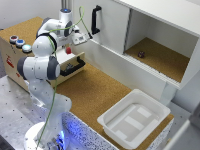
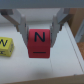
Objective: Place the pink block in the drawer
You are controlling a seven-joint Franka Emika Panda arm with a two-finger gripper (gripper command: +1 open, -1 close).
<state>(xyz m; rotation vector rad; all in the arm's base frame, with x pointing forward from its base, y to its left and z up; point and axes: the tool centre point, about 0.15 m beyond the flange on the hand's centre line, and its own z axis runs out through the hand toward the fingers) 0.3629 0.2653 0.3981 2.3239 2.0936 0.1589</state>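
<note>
Block grabbed: end effector (image 2: 40, 31) clamps pink block (image 2: 40, 43), raised just above drawer (image 1: 70, 64), which looks pulled out. Left: lower & release inside.

The pink block (image 2: 39, 43), marked with a black N, hangs upright above the pulled-out light-wood drawer (image 1: 73, 63).

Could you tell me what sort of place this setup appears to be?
Most likely a robotics lab test bench. A robot arm stands on a perforated metal table, beside a mock kitchen unit: a cork counter, a white cabinet, and a wooden box with coloured buttons.
</note>
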